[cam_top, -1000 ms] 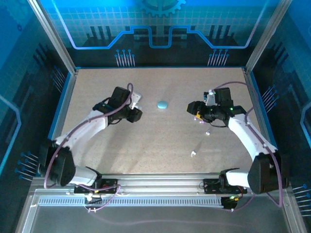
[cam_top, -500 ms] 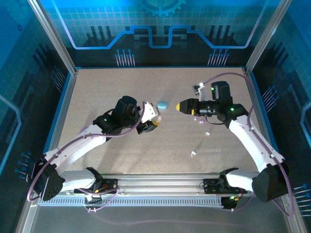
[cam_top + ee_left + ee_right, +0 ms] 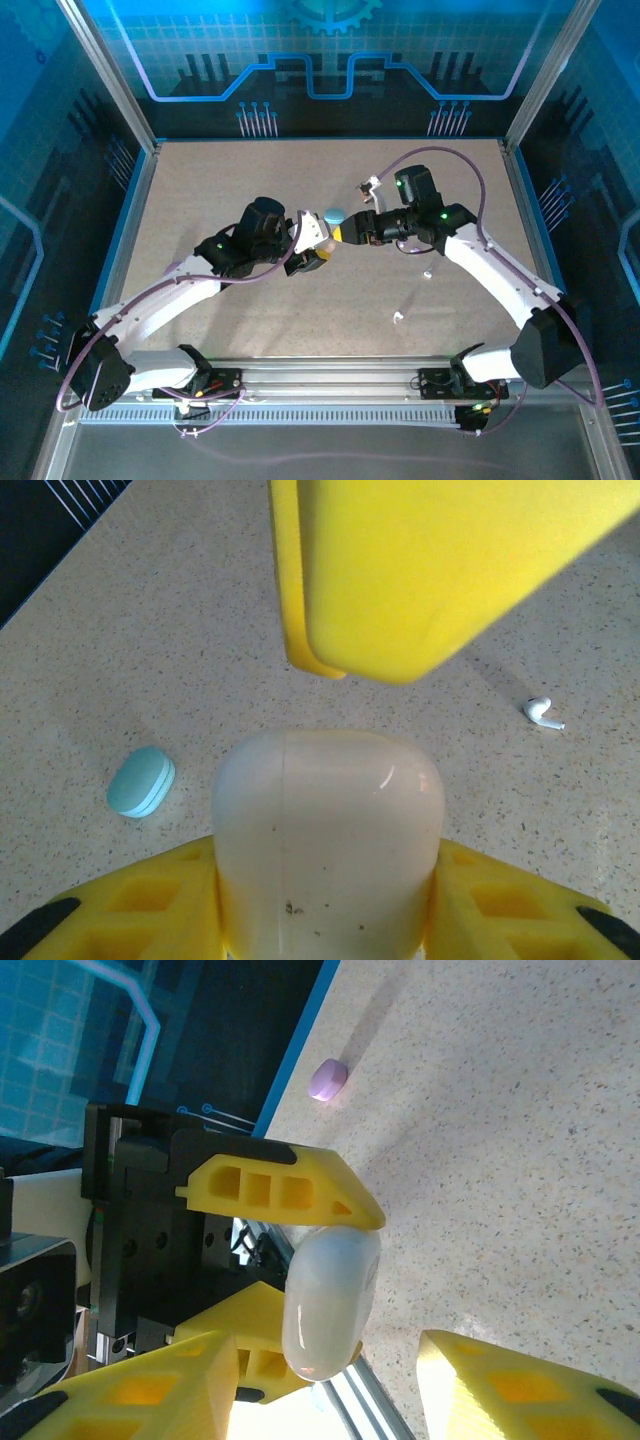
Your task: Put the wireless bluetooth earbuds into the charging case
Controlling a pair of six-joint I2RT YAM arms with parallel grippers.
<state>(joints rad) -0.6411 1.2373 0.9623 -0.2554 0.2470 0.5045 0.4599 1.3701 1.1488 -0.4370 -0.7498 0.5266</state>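
Centrally in the top view, the left gripper [image 3: 318, 250] and the right gripper [image 3: 345, 233] are seen tip to tip over the table [image 3: 230, 180]. A white charging case [image 3: 312, 238] is clamped in the left gripper. In the left wrist view the case [image 3: 325, 820] is held upright at the bottom centre between the two yellow fingers of the left gripper [image 3: 325, 900], its rounded end pointing up the frame. One yellow finger of the right gripper [image 3: 420, 570] is seen at the top of that frame, just beyond the case's end, with a strip of table showing between them. In the right wrist view the case [image 3: 332, 1300] is seen end-on at lower centre, pinched by the left gripper's fingers [image 3: 280, 1190]. The right gripper [image 3: 325, 1385] is spread wide at the bottom edge, its jaws standing to either side of the case's near end; contact cannot be told. A pale blue case [image 3: 140, 780] lies on the table at the left of the left wrist frame, and a white earbud [image 3: 540, 712] lies loose at the right. Two tiny pale earbuds [image 3: 428, 273] are noted on the table right of centre in the top view, well apart from both grippers. A small purple item [image 3: 328, 1079] lies near the table's edge, upper centre of the right wrist frame; bud or case cannot be told.
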